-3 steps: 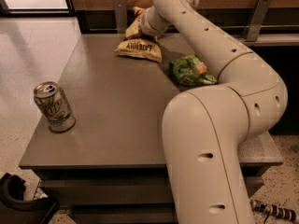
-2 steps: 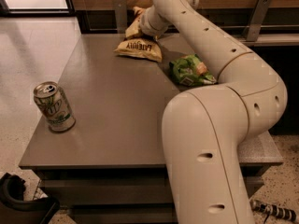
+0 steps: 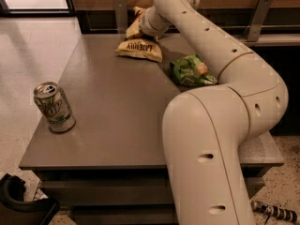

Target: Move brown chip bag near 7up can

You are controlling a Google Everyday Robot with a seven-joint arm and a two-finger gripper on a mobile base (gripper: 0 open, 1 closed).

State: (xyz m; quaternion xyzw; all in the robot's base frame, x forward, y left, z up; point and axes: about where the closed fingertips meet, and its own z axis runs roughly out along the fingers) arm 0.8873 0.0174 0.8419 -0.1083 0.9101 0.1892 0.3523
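Note:
The brown chip bag (image 3: 139,49) lies at the far edge of the grey table (image 3: 112,125), pale yellow with dark lettering facing me, its far end rising toward the back. The 7up can (image 3: 54,107) stands upright near the table's front left corner, well apart from the bag. My arm reaches across the right side of the table to the back. The gripper (image 3: 144,26) sits at the bag's middle, mostly hidden behind the wrist.
A bright green chip bag (image 3: 192,71) lies right of the brown bag, beside my arm. A wooden wall with metal posts (image 3: 121,13) stands behind the table. A black object (image 3: 18,205) is on the floor at the front left.

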